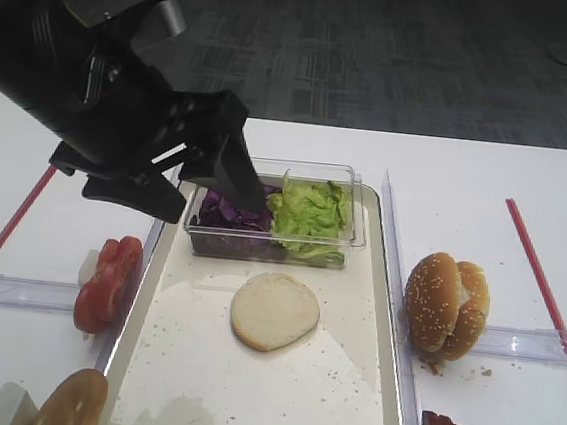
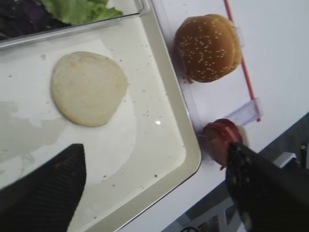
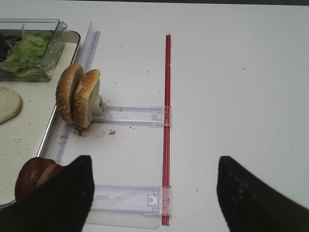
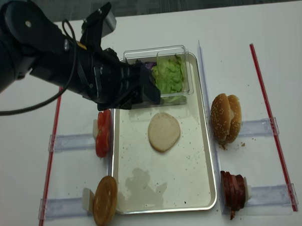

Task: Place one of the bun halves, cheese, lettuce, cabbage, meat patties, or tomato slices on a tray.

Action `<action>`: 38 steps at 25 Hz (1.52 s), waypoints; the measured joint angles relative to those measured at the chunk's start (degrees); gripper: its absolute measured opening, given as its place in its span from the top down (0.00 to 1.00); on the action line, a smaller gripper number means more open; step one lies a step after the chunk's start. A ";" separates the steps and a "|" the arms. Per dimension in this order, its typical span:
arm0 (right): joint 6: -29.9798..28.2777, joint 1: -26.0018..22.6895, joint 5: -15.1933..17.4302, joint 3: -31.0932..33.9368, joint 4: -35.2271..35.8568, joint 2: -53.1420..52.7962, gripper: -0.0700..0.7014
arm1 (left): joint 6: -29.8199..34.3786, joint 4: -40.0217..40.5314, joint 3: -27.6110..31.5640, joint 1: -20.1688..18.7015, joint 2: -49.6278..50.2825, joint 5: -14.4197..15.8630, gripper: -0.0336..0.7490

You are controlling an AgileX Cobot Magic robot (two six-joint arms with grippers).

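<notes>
On the speckled metal tray (image 1: 368, 381) lies a flat, pale round bun half (image 1: 274, 311) — near the left gripper (image 1: 181, 178), jaws spread wide, empty.

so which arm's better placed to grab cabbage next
Left. The left gripper hangs open right over the cabbage in the clear tub; the right gripper is well away from the tub.
</notes>
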 joint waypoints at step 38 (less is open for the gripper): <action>0.00 0.00 0.00 0.00 0.00 0.00 0.19 | -22.77 42.93 0.00 0.00 -0.12 14.14 0.26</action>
